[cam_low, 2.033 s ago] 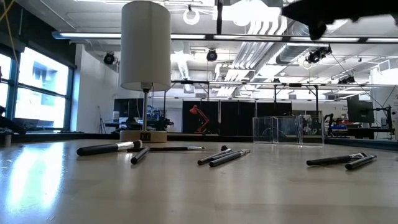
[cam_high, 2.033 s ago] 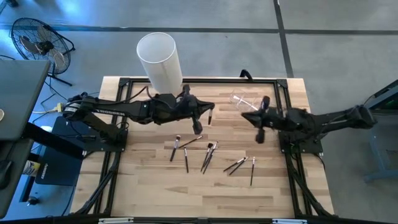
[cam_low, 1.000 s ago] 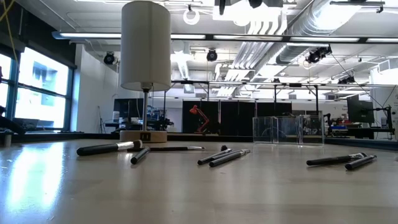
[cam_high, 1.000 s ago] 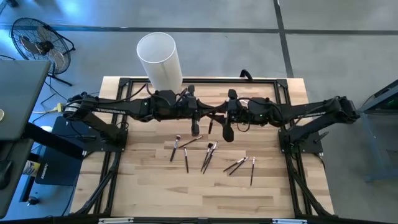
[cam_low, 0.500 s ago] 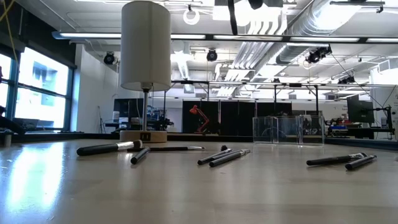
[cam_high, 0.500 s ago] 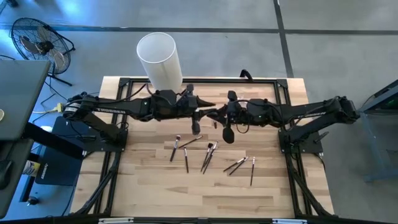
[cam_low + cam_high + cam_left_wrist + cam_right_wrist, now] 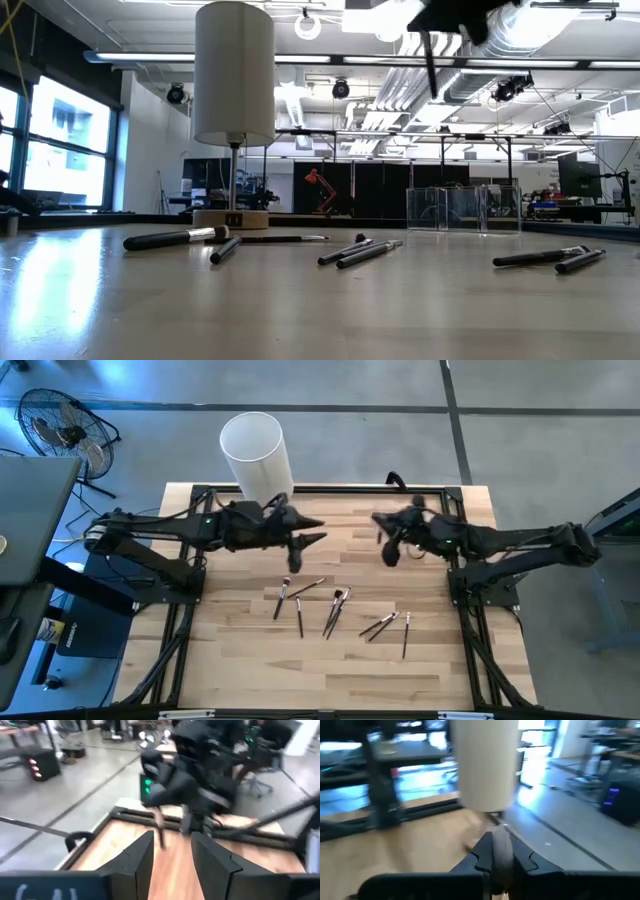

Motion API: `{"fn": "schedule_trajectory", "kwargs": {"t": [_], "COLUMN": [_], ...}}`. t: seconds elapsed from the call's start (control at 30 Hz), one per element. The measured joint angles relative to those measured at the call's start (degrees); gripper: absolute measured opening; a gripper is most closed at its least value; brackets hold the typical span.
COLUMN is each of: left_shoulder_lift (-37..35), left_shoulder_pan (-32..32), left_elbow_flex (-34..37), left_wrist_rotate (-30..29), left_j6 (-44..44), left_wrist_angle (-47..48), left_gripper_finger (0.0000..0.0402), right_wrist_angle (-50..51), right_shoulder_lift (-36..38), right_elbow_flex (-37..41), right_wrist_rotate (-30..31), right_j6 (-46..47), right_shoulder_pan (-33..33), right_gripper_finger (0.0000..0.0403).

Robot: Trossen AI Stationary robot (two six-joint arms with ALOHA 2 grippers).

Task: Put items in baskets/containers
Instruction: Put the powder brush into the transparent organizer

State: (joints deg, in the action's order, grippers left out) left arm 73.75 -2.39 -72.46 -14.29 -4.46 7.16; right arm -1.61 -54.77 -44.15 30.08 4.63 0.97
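The table (image 7: 240, 670) carries a tall white cylinder (image 7: 256, 457) at its far left corner; a clear holder (image 7: 462, 209) stands well right of it; loose brushes (image 7: 336, 610) lie near the table's middle; the left gripper (image 7: 305, 538), fingers apart and empty, hovers beside the cylinder; the right gripper (image 7: 383, 530), clamped on one brush (image 7: 429, 62), hangs well right of it.

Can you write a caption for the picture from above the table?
Two robot arms hover above makeup brushes scattered on a wooden table, beside a tall white cylinder.
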Motion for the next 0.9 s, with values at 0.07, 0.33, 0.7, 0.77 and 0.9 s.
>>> {"fn": "schedule_trajectory", "kwargs": {"t": [0.07,0.33,0.7,0.77,0.9], "left_shoulder_lift": [-2.4,-8.6,-9.9,-9.9,-9.9], "left_shoulder_pan": [-1.5,-7.7,-8.9,-8.9,-8.9], "left_elbow_flex": [2.8,17.0,20.6,20.6,20.6], "left_wrist_rotate": [-0.8,-9.7,-12.9,-13.7,-14.4], "left_j6": [0.1,-6.0,-11.0,-11.0,-10.9], "left_wrist_angle": [-1.6,-8.7,-10.9,-10.9,-10.9], "left_gripper_finger": [0.0114,0.0081,0.0075,0.0075,0.0075], "right_wrist_angle": [-2.2,-15.7,-20.9,-21.9,-23.0], "right_shoulder_lift": [4.3,13.8,15.2,15.2,15.1], "right_elbow_flex": [5.1,23.2,33.6,35.0,37.4], "right_wrist_rotate": [2.6,8.8,10.5,9.8,9.8], "right_j6": [-0.2,-12.2,-7.1,-5.7,-3.2], "right_shoulder_pan": [1.5,8.3,16.6,17.3,18.2], "right_gripper_finger": [0.0013,0.0013,0.0013,0.0013,0.0019]}}
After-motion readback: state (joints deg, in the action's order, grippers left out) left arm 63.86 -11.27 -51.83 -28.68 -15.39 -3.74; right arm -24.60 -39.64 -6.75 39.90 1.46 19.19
